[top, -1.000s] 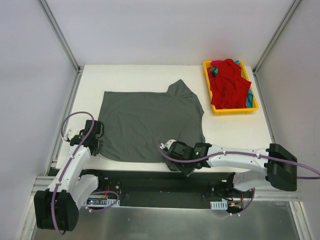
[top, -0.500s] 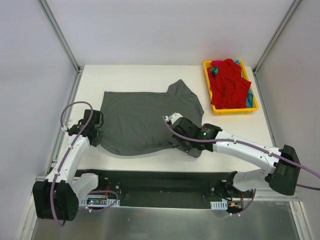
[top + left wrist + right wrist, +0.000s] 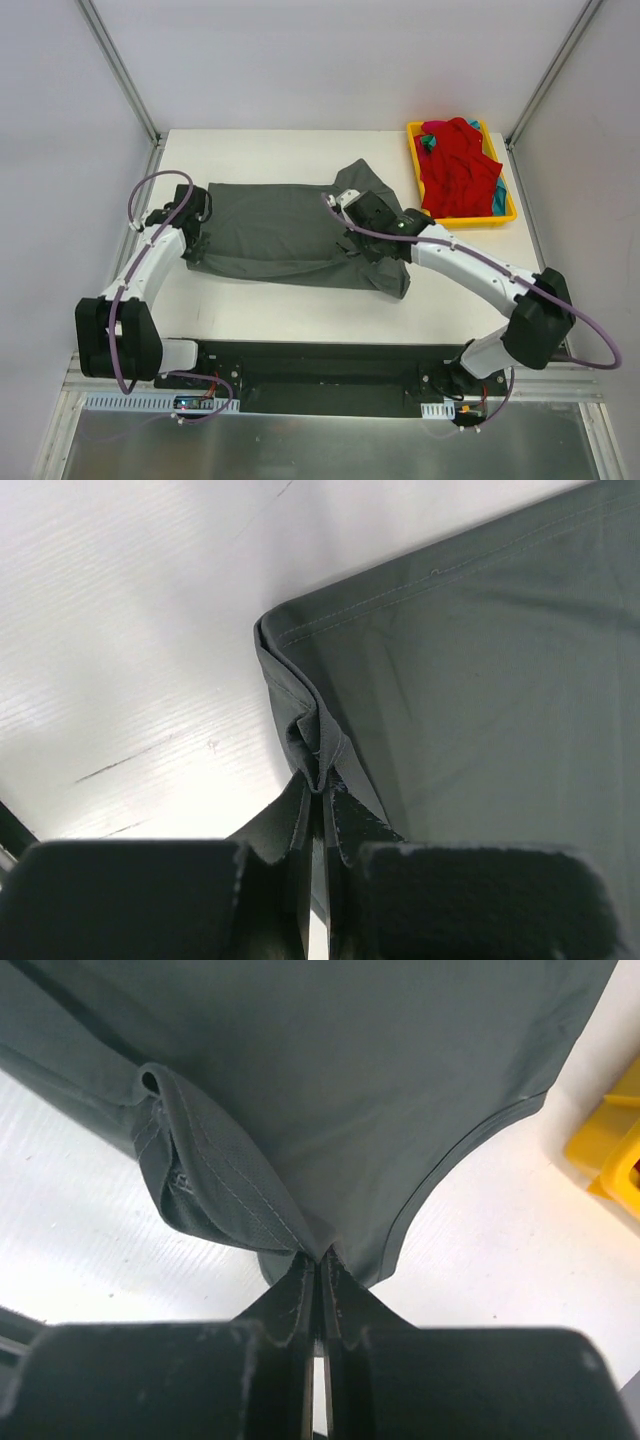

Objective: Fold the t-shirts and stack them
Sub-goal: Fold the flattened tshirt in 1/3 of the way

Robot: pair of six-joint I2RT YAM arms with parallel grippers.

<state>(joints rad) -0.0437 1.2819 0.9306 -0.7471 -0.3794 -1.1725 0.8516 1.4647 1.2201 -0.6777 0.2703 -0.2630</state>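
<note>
White panels on aluminium posts close in a white worktop, faintly scuffed where the left wrist camera looks down on it. A yellow tray stands at the far right corner, with a crumpled red t-shirt heaped in it and a scrap of teal t-shirt showing at its far left end.

The charcoal grey t-shirt lies across the middle of the worktop as a wide, creased band, one sleeve poking towards the tray. The left fingers are pinched tight on a bunched corner of its stitched hem. The right fingers are clamped the same way on a doubled fold of hem, near the curved neckline.
</note>
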